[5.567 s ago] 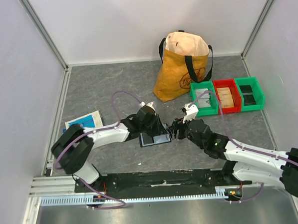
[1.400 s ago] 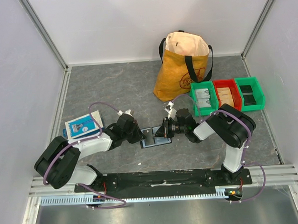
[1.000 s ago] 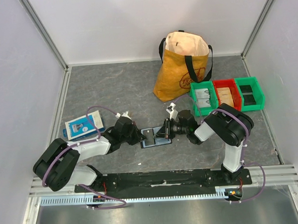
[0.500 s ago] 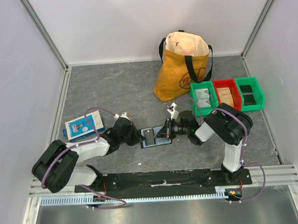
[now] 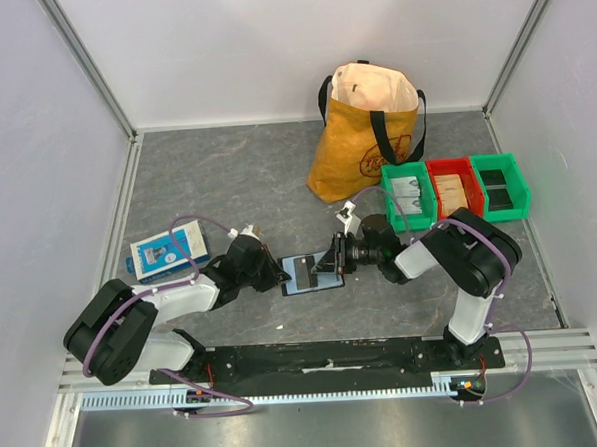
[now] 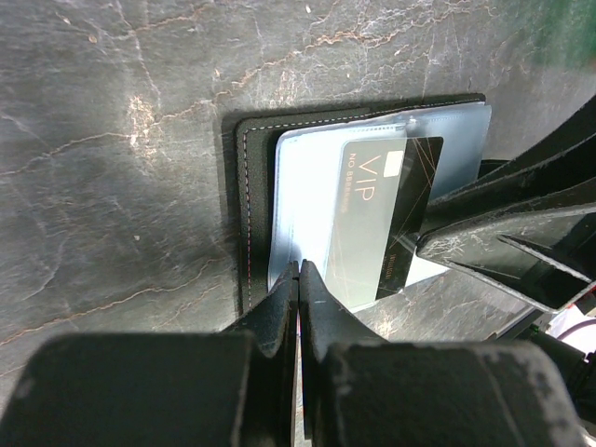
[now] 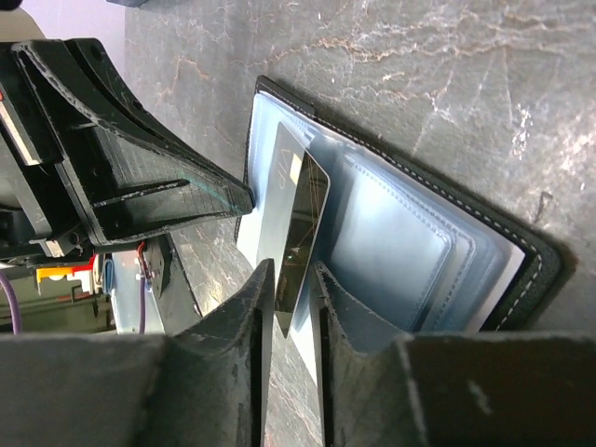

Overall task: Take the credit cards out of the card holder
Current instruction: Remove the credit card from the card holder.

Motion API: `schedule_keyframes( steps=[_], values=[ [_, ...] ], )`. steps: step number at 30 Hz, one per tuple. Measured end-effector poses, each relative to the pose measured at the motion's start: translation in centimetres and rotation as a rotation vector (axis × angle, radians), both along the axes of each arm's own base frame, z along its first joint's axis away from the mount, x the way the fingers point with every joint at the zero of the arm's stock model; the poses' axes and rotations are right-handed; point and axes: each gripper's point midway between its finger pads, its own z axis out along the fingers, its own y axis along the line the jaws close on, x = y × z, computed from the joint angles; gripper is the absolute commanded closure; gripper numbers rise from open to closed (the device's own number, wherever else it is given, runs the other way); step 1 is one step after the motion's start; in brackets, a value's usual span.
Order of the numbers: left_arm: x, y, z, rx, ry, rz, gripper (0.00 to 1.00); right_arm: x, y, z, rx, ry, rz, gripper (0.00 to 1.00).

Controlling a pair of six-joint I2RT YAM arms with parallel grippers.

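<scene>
The black card holder (image 5: 300, 286) lies open on the table between both arms. Pale blue-grey clear sleeves (image 6: 307, 186) fill it. A dark credit card (image 6: 386, 223) marked VIP sticks out of a sleeve at a slant, partly raised (image 7: 303, 223). My right gripper (image 7: 291, 270) straddles that card's free corner, jaws slightly apart, with a sliver of gap on each side; it is also in the top view (image 5: 331, 267). My left gripper (image 6: 299, 268) is shut, tips resting on the holder's near edge (image 5: 279, 277). The holder's stitched black rim (image 7: 545, 270) shows at right.
An orange tote bag (image 5: 364, 130) stands at the back. Right of it sits a row of green and red bins (image 5: 455, 190). A blue-and-white flat box (image 5: 165, 253) lies at the left, behind my left arm. Walls enclose the table on three sides.
The right gripper's jaws closed on the card, then parted a little around it. The right arm's elbow swung rightward and the dark card shows further out. The left gripper moved sideways and down, and shut.
</scene>
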Motion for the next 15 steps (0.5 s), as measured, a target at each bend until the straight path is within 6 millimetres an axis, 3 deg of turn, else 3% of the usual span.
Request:
schedule_keyframes(
  steps=[7,11,15],
  values=[
    [-0.07,-0.05,0.02,-0.004,0.003,-0.004,0.98,0.44,0.68,0.04,0.009,-0.001,0.008,0.73],
    [-0.13,-0.06,0.01,-0.005,0.006,-0.006,0.98,0.54,0.84,-0.39,0.002,0.008,0.007,1.0],
    [-0.16,-0.05,-0.02,-0.006,0.005,-0.006,0.98,0.61,0.65,-0.66,-0.009,0.011,0.003,1.0]
  ],
)
